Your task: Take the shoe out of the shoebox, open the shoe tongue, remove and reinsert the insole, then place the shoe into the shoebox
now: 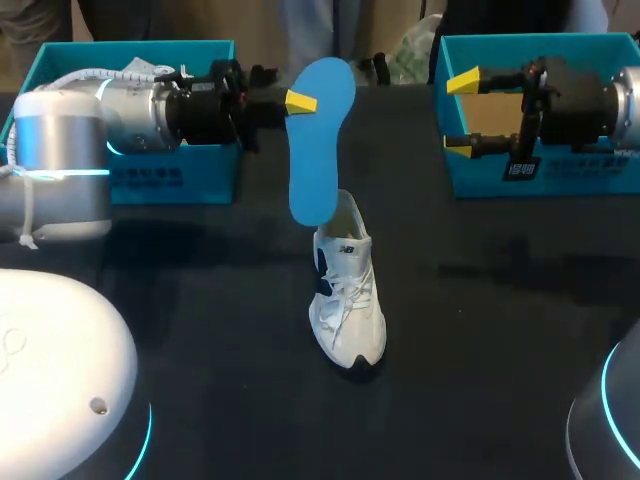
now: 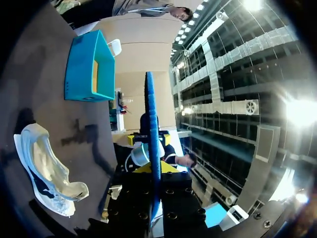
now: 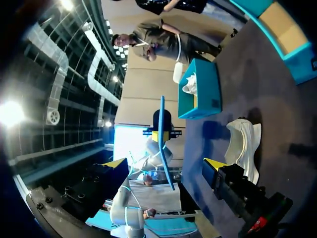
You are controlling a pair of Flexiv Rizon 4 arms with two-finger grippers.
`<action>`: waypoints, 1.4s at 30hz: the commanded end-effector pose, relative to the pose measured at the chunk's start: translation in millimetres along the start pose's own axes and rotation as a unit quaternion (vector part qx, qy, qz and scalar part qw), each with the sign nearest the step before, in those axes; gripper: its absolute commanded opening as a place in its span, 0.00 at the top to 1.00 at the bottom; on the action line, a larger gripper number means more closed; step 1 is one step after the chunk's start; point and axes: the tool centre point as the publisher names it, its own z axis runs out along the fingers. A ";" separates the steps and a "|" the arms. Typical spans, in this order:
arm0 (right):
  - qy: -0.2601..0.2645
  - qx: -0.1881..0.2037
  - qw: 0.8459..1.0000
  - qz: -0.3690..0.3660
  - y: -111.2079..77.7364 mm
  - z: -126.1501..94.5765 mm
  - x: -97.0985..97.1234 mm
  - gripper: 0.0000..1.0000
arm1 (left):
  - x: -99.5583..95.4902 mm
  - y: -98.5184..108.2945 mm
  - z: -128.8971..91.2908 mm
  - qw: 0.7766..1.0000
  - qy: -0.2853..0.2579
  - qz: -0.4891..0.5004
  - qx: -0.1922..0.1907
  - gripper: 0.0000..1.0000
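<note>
My left gripper (image 1: 300, 102) is shut on the top of a blue insole (image 1: 320, 140), which hangs upright above the table with its lower end over the shoe's heel. The white shoe (image 1: 348, 300) stands on its sole on the black table, toe toward the front, opening spread wide. In the left wrist view the insole (image 2: 151, 129) shows edge-on between the fingers of my left gripper (image 2: 154, 167), with the shoe (image 2: 47, 168) off to one side below. My right gripper (image 1: 462, 112) stands open and holds nothing, in front of the right box; from its wrist my right gripper (image 3: 164, 163) faces the insole (image 3: 166, 148) and shoe (image 3: 245, 146).
Two teal shoeboxes sit at the back: the left box (image 1: 180, 175) behind my left arm, with a white shoe inside (image 3: 190, 84), and the right box (image 1: 540, 170) behind my right gripper. The black table (image 1: 200, 300) spreads around the shoe.
</note>
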 end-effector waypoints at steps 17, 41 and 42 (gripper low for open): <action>-0.167 -0.008 0.983 -0.071 -15.4 23.5 48.6 0.00 | -19.7 -19.3 18.4 0.999 -0.003 -0.041 0.026 1.00; -0.471 -0.023 0.879 -0.063 -20.6 52.8 100.2 0.00 | -19.3 -21.1 21.3 0.999 -0.005 -0.043 0.032 1.00; -0.471 -0.023 0.879 -0.063 -20.6 52.8 100.2 0.00 | -19.3 -21.1 21.3 0.999 -0.005 -0.043 0.032 1.00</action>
